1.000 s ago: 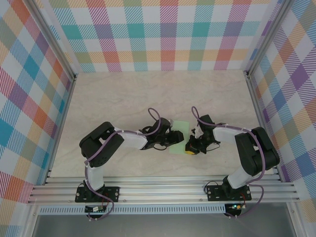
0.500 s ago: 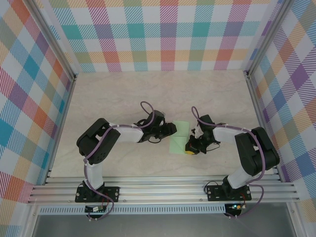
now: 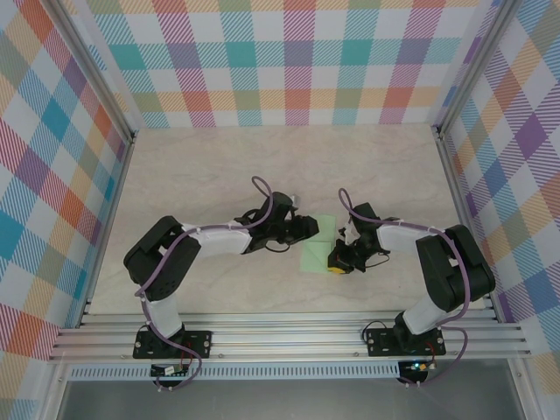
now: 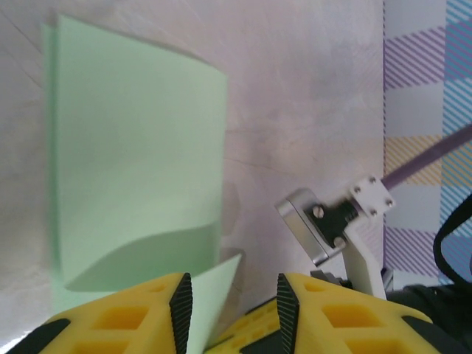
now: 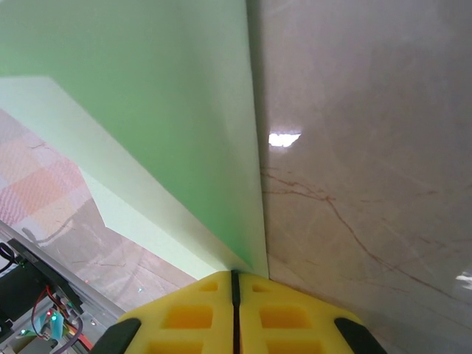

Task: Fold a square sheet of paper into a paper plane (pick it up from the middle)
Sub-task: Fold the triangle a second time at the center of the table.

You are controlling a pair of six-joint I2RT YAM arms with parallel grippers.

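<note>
The square sheet of paper is pale mint green and lies folded double on the marble table between the two arms. My right gripper holds its right edge. In the right wrist view the yellow jaws are pressed together on the folded edge of the sheet. My left gripper is at the sheet's left side. In the left wrist view its jaws stand apart. A raised corner of the sheet pokes up between them, close to the left pad. The paper plane is out of view.
Plaid walls close in the table on three sides, with aluminium posts at the corners. Rails run along the near edge by the arm bases. A metal bracket of the right arm sits close to my left gripper.
My left gripper has moved up and forward along the sheet's left side, its elbow has swung left, and its jaws have narrowed. The right gripper has stayed put on the sheet.
</note>
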